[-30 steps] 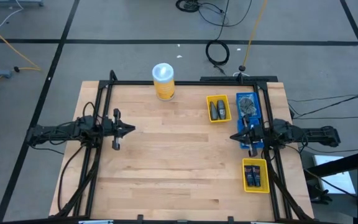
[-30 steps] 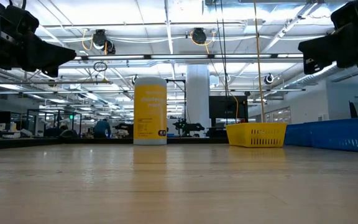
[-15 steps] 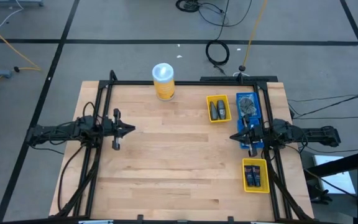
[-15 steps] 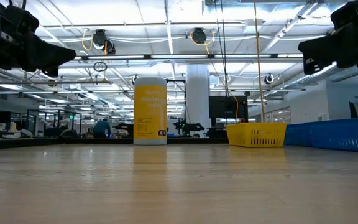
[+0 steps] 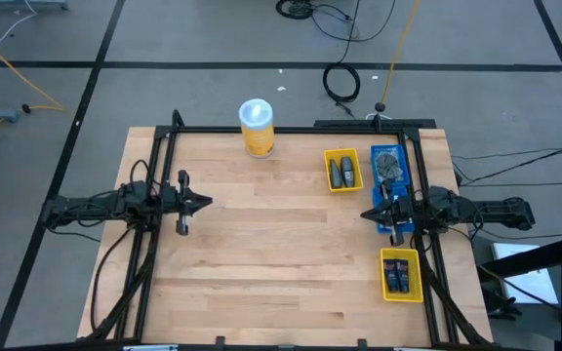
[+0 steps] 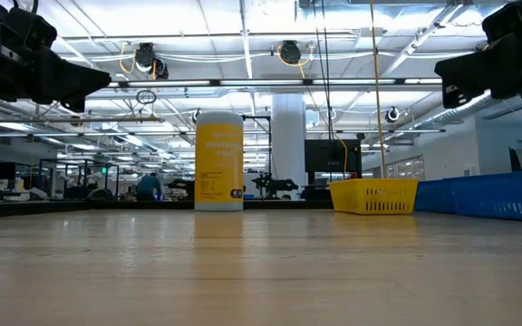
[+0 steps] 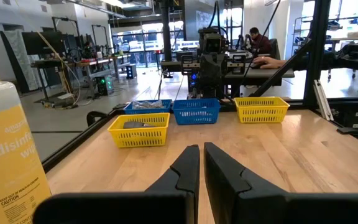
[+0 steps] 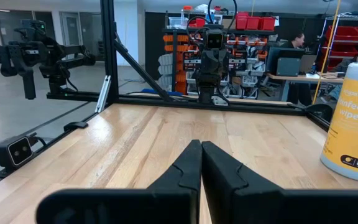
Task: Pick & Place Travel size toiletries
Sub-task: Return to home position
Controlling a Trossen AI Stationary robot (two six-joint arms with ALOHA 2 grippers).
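The left arm reaches in across the left edge of the tabletop [image 5: 281,253], and its left tool [image 5: 203,203] hangs above the bare wood, well apart from every tray. In the left wrist view the two fingers [image 7: 188,163] are pressed almost together with only a slit between them, and they carry nothing. A tall yellow canister [image 5: 257,129] with a white lid stands upright at the far edge, left of centre. To its right is the upper yellow tray [image 5: 343,151], which holds two grey pieces [image 5: 341,174] lying side by side. Just beside it on the right is a blue tray [image 5: 388,148] holding a clump of grey articles [image 5: 388,164], too small to tell apart. The right tool [image 5: 367,214] is raised near the right edge, nearer than these two trays. Its arm crosses a second blue tray [image 5: 396,234], whose contents are hidden. In the right wrist view its fingers [image 8: 190,160] are pressed together and empty. Nearest the front on the right, a lower yellow tray [image 5: 401,251] holds two dark-blue bottles [image 5: 399,276] side by side. No toiletry lies loose on the tabletop. In the low view both tools hang high at the upper corners, clear of the surface.
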